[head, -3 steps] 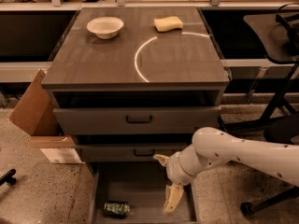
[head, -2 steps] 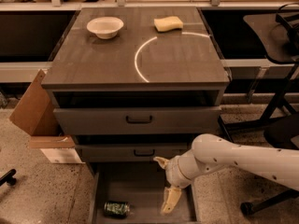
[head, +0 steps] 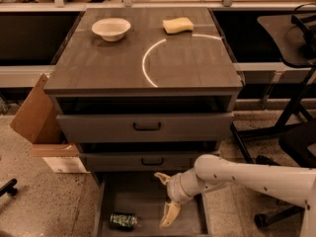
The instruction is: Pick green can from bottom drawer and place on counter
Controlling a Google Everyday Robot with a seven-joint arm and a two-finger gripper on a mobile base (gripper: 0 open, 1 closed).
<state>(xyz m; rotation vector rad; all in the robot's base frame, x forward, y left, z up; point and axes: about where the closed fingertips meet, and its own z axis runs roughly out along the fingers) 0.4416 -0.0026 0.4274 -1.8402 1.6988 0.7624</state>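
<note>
The green can [head: 123, 220] lies on its side at the front left of the open bottom drawer [head: 143, 199]. My gripper [head: 166, 196] hangs over the middle of the drawer, to the right of the can and apart from it. Its two pale fingers [head: 170, 215] are spread open, with nothing between them. The white arm reaches in from the right. The counter [head: 192, 58], dark wood-grain with a thin white arc, is above the drawers.
A white bowl [head: 111, 28] and a yellow sponge [head: 178, 24] sit at the back of the counter. Two upper drawers with black handles [head: 146, 127] are partly pulled out. A cardboard box [head: 37, 117] leans at the left. Black chair legs [head: 276, 127] stand at the right.
My gripper has shifted a little to the left and down inside the bottom drawer, closer to the can. The can has not moved.
</note>
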